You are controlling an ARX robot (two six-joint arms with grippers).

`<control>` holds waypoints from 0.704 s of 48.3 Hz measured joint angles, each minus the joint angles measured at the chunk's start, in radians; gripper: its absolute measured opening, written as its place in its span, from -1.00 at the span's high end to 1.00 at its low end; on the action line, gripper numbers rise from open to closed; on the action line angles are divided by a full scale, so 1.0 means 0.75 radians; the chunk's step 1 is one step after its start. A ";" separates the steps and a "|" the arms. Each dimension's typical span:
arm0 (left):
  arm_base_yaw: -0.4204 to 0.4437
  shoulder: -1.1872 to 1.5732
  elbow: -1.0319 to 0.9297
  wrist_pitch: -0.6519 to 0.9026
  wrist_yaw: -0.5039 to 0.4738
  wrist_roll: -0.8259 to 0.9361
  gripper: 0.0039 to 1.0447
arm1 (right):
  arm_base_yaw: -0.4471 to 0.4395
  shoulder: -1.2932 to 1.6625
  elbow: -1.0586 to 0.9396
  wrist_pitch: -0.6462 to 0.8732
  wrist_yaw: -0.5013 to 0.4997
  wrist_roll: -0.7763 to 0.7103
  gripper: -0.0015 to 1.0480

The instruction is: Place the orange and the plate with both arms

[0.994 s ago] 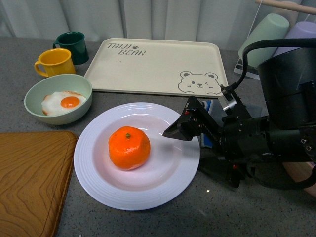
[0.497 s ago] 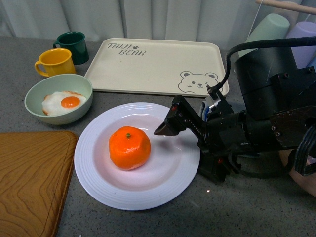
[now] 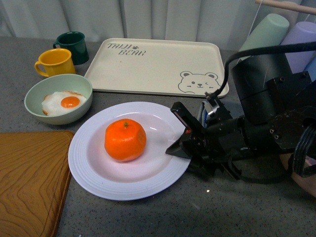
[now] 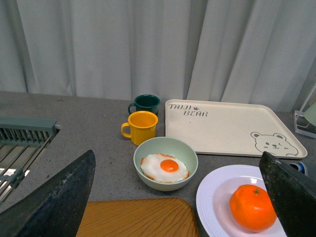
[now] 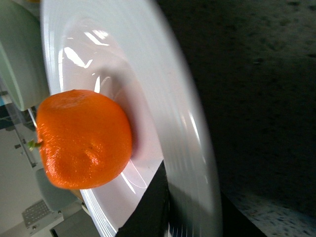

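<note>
Plate (image 3: 98,170) shifted left — right jaws clamp its rim; orange (image 3: 125,140) aboard.

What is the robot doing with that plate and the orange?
The robot's right gripper has its fingers around the edge of the white plate, one above the rim and one below. The orange sits in the middle of the plate. The left gripper is open and hangs over the table, holding nothing. A green bowl with a fried egg sits close by.

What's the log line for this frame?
right gripper: fingers astride plate rim | orange: on plate | left gripper: open, holds nothing
</note>
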 joint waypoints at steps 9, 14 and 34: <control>0.000 0.000 0.000 0.000 0.000 0.000 -0.88 | -0.010 -0.020 -0.025 0.094 -0.026 -0.004 0.91; 0.000 0.000 0.000 0.000 0.000 0.000 -0.88 | -0.016 -0.024 -0.072 0.206 -0.027 0.017 0.91; 0.000 0.000 0.000 0.000 0.000 0.000 -0.88 | -0.109 -0.079 -0.040 0.597 0.039 0.204 0.92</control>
